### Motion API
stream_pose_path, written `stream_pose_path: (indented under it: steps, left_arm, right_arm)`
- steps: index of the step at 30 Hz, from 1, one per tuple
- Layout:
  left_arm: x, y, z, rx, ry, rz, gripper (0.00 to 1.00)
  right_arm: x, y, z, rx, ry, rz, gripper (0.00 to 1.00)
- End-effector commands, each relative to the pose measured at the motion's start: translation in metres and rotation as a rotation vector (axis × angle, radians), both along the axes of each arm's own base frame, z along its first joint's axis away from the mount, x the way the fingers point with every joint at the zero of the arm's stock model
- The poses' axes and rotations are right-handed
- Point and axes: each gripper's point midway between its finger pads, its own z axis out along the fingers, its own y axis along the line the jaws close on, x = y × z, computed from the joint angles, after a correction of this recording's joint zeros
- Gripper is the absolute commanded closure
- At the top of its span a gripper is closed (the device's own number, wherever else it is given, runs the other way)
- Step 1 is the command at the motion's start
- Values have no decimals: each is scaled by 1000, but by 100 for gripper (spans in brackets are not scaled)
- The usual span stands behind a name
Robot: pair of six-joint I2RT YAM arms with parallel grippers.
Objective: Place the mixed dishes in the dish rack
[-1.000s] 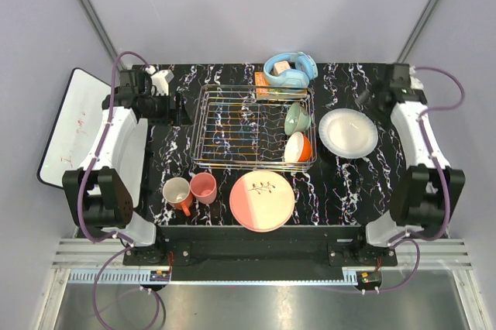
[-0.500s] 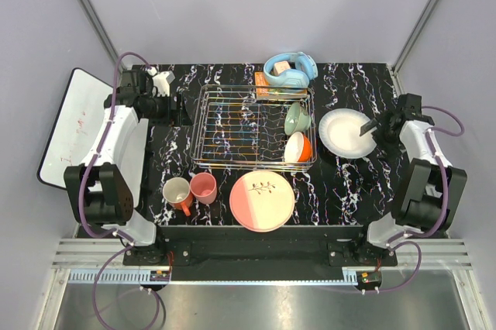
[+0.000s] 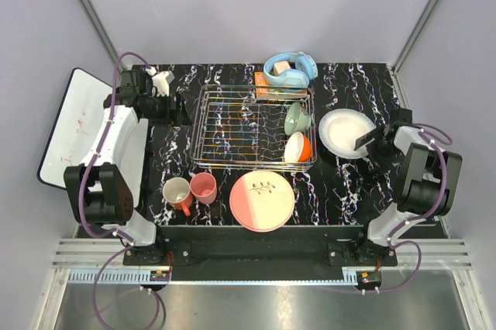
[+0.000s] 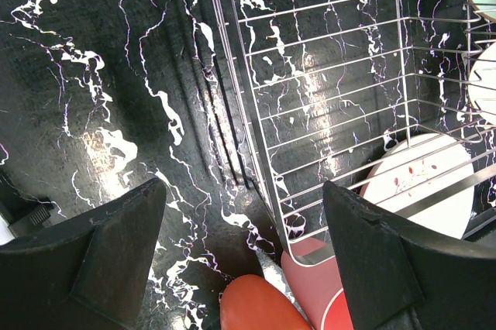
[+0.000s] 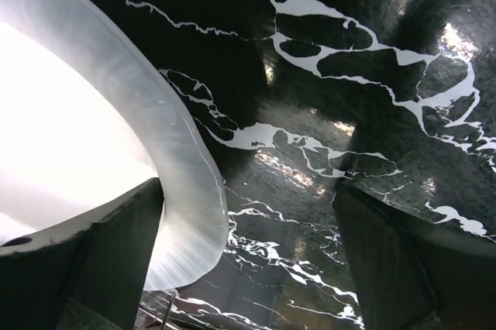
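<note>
Looking down, we see the dish rack [image 3: 232, 125], the pink-and-cream plate [image 3: 262, 201] before it, and the white plate [image 3: 343, 132] right of it with our spread right gripper [image 5: 248, 264] straddling its rim. Green bowl [image 3: 294, 118] and orange bowl [image 3: 299, 147] stand in the rack's right end; cup [image 3: 204, 187] and mug [image 3: 176, 191] sit front-left. Our left gripper [image 4: 244, 264] hangs spread beside the rack.

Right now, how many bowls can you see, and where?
2. The pale green bowl sits at the dish rack's right end, far side; the orange-outside white bowl just nearer it. None appear hidden.
</note>
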Motion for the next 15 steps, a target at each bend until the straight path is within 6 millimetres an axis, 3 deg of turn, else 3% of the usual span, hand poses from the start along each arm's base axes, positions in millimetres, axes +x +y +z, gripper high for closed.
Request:
stream_pose_path:
  steps: [1,7,15]
  left_arm:
    - [12,1,19,0,-73,-11,14]
    - [12,3,22,7,-84,-6,14]
    - [11,4,22,9,-83,1,14]
  right_arm:
    - [14,-2,-9,13,-57,-41,5]
    - [25,7,-20,70,-166,-82,9]
    - [22,7,-34,77,-159,-109,20]
